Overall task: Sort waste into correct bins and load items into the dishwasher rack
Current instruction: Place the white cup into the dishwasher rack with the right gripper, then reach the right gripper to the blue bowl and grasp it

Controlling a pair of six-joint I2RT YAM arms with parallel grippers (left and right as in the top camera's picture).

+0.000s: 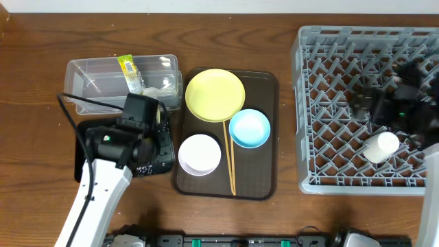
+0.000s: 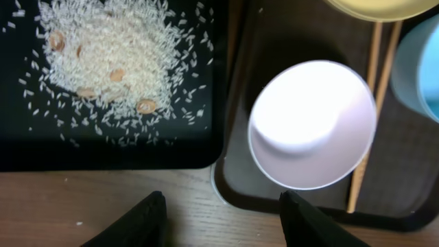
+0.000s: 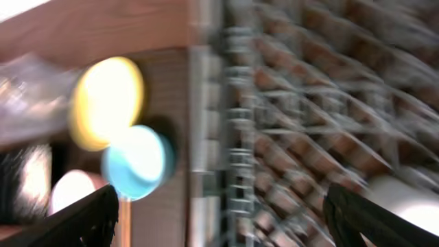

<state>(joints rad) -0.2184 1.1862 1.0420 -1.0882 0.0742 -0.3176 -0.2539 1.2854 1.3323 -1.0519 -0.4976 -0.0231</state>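
Note:
My left gripper (image 1: 156, 140) (image 2: 221, 223) hangs open and empty above the black tray (image 1: 80, 165). Rice leftovers (image 2: 110, 62) lie scattered in that tray. The white bowl (image 1: 199, 154) (image 2: 312, 123), blue bowl (image 1: 249, 128), yellow plate (image 1: 215, 95) and two chopsticks (image 1: 230, 161) rest on the brown serving tray (image 1: 264, 137). In the clear tub (image 1: 89, 75) are the snack wrapper (image 1: 129, 72) and a white scrap (image 1: 154, 89). My right gripper (image 1: 367, 103) (image 3: 226, 226) is wide open and empty over the grey rack (image 1: 309, 103). The pale cup (image 1: 381, 146) lies in the rack.
The rack fills the right side of the table. The clear tub and black tray sit at the left, with the serving tray between them and the rack. Bare wooden table runs along the far and near edges. The right wrist view is motion-blurred.

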